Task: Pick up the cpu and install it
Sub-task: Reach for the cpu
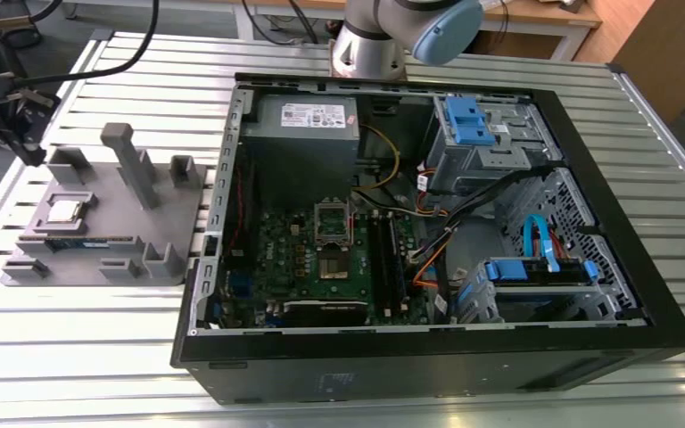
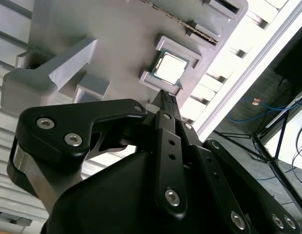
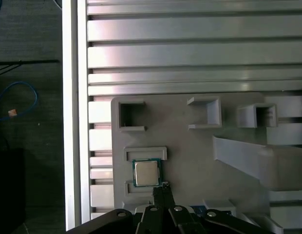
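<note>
The cpu (image 1: 67, 210) lies flat in a shallow square pocket of the grey holder plate (image 1: 104, 192) on the exterior view's left; its shiny silver top shows in both wrist views (image 2: 171, 67) (image 3: 146, 172). My gripper (image 2: 165, 97) (image 3: 160, 187) hovers above the plate, just beside the cpu and not touching it. Its black fingers are pressed together, shut on nothing. In the exterior view the gripper (image 1: 28, 152) sits near the plate's far left corner. The open socket (image 1: 333, 227) sits on the green motherboard inside the computer case.
The black open case (image 1: 438, 223) takes up the table's middle and right, with cables, blue drive brackets and a power supply inside. Grey posts (image 1: 128, 165) rise from the holder plate. A green memory stick (image 1: 81, 241) lies near the cpu. The table's edge (image 3: 73, 117) is close.
</note>
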Available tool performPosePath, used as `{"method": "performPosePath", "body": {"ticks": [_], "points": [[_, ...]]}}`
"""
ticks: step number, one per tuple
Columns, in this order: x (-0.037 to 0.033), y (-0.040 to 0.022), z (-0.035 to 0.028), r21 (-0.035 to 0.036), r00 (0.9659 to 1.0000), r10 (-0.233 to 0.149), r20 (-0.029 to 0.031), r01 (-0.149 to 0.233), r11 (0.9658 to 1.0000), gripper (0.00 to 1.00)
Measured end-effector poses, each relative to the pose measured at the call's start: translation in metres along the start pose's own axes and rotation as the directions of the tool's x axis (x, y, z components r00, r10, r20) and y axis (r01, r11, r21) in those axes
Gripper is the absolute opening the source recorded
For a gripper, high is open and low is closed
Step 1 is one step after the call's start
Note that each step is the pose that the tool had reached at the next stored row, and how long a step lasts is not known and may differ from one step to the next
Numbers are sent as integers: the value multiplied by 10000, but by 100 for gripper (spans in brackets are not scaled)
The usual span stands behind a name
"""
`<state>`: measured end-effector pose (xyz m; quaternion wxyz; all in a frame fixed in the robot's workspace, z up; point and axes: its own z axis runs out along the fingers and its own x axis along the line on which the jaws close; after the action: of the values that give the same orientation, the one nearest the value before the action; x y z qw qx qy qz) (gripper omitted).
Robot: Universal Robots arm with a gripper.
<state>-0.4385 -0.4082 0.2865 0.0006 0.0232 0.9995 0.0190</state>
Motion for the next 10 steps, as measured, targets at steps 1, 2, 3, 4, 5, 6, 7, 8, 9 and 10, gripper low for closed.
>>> {"method": "performPosePath", "body": {"ticks": [1, 2, 3, 4, 5, 6, 7, 8, 9, 10], "points": [[2, -1, 11, 0, 10000, -4, -5, 4, 10000, 11], [4, -3, 21, 1, 10000, -10, -12, 10, 10000, 11], [5, -5, 32, 2, 10000, -16, -19, 16, 10000, 11], [6, -6, 41, 3, 10000, -22, -27, 22, 10000, 11], [8, -7, 52, 3, 10000, -26, -33, 26, 10000, 11], [10, -8, 63, 4, 10000, -29, -40, 29, 10000, 11], [12, -10, 73, 5, 10000, -33, -50, 33, 10000, 11], [13, -10, 82, 6, 10000, -35, -58, 35, 10000, 11], [13, -11, 87, 8, 10000, -37, -63, 37, 10000, 11], [13, -11, 87, 10, 10000, -38, -66, 38, 10000, 11]]}}
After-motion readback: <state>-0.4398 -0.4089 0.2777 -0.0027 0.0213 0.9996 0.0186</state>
